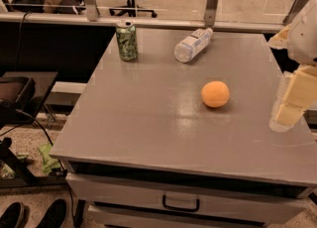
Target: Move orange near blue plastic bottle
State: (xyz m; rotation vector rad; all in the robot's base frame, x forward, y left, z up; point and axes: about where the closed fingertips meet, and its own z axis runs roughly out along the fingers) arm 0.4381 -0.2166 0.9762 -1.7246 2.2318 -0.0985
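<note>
The orange [215,94] sits on the grey table [148,123], right of the middle. The blue plastic bottle [192,45] lies on its side near the table's far edge, cap pointing to the far right, well beyond the orange. My gripper [290,107] hangs at the right edge of the view, above the table's right side, to the right of the orange and apart from it. It holds nothing that I can see.
A green patterned drink can [126,40] stands upright at the far left of the table, left of the bottle. A glass barrier with metal posts [212,4] runs behind the table. A drawer with a handle [181,203] is below the front edge. A low dark stand [25,93] is at left.
</note>
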